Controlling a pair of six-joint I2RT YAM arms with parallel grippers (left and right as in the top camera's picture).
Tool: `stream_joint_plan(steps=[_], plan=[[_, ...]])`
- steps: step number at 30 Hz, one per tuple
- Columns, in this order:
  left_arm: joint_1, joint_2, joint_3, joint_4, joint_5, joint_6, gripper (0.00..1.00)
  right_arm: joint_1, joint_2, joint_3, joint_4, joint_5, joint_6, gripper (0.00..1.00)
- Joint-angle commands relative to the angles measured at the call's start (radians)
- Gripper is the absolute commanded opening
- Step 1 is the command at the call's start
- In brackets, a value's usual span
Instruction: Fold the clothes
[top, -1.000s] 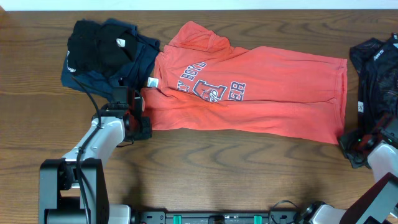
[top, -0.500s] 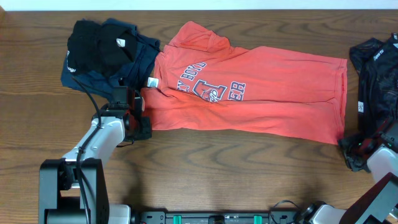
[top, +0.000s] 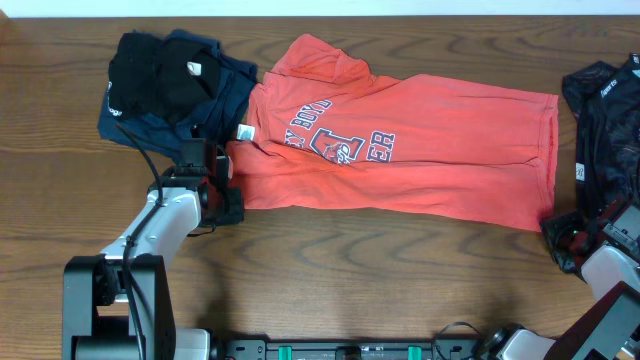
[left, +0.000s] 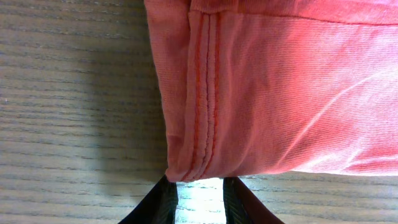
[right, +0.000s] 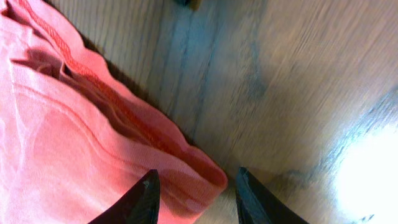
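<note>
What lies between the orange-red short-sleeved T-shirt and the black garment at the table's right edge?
A narrow strip of bare brown wooden table separates them, visible in the overhead view.

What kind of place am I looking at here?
Probably a robotics lab or test bench rather than a home: a robot arm stands at a wooden table, and an orange T-shirt lies partly folded on it, with darker clothes piled nearby.

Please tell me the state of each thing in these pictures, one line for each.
Orange-red T-shirt, partly folded, lettering up.
Black and navy garments, crumpled in a pile beside the shirt.
Black garment, crumpled at the right edge.
Left gripper, jaws narrow at a shirt corner; grip unclear.
Right gripper, open, a hem corner between its fingers.
</note>
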Motion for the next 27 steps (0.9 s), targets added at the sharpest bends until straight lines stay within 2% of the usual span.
stream_joint_plan(steps=[1,4,7,11,16,19,22,27], plan=[[0.000,0.003,0.006,-0.003,-0.005,-0.006,0.27,0.016,0.024,-0.037,-0.026,-0.011,0.005,0.32],[0.000,0.003,0.006,-0.003,-0.005,-0.006,0.27,0.018,0.024,-0.037,-0.022,-0.011,0.006,0.29],[0.000,0.003,0.006,-0.005,-0.005,-0.006,0.27,0.018,0.024,-0.037,-0.003,-0.011,0.006,0.21],[0.000,0.003,0.006,-0.006,-0.005,-0.006,0.27,0.018,0.024,-0.037,0.023,-0.065,0.006,0.02],[0.000,0.001,0.008,-0.016,-0.005,-0.006,0.26,0.010,0.009,-0.002,-0.036,-0.048,0.004,0.01],[0.000,-0.006,0.025,-0.065,-0.005,-0.006,0.19,-0.018,-0.032,0.055,-0.153,0.005,0.005,0.01],[0.000,-0.032,0.032,-0.111,-0.005,-0.005,0.19,-0.051,-0.082,0.114,-0.268,0.080,0.005,0.01],[0.001,-0.094,0.032,-0.154,-0.014,-0.005,0.12,-0.084,-0.143,0.172,-0.397,0.195,0.013,0.01]])
